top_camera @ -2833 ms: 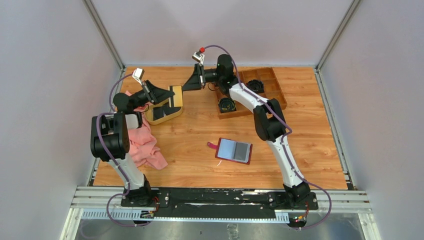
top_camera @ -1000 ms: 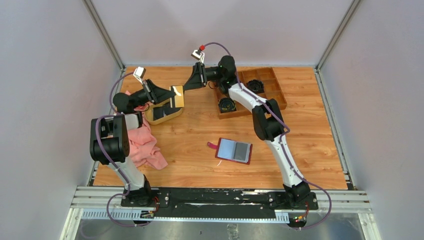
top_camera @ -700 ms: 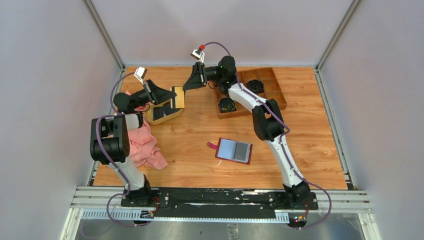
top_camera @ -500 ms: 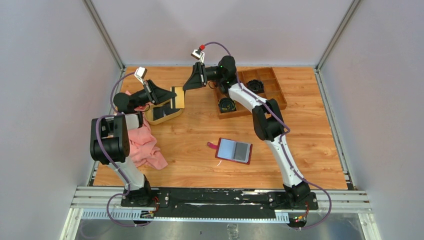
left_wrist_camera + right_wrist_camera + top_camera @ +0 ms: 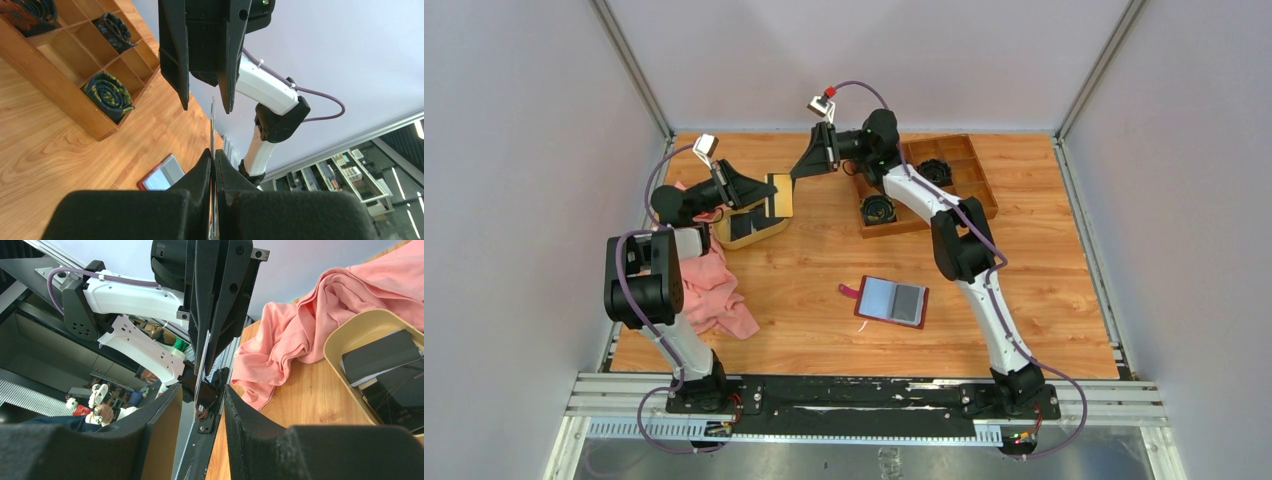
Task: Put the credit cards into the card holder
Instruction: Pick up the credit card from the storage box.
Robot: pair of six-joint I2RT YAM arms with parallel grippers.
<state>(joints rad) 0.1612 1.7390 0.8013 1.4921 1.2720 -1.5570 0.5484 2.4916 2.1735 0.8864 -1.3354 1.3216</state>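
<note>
The left gripper (image 5: 212, 157) pinches one card (image 5: 212, 125) flat at 11 o'clock, over the dish (image 5: 746, 238). The right gripper (image 5: 205, 102) straddles its far end, jaws apart and not touching it. The wallet (image 5: 892, 301) lies open near centre; what its pockets hold is unclear. More cards (image 5: 380, 360) lie in the dish, so most of the task seems left.

Open wooden table top (image 5: 814, 262) around the flat dark red leather wallet (image 5: 891, 301), crumpled pink cloth (image 5: 714, 290) and oval tan dish (image 5: 759, 238) crowding the left, wooden compartment box (image 5: 969, 150) blocking far right.
</note>
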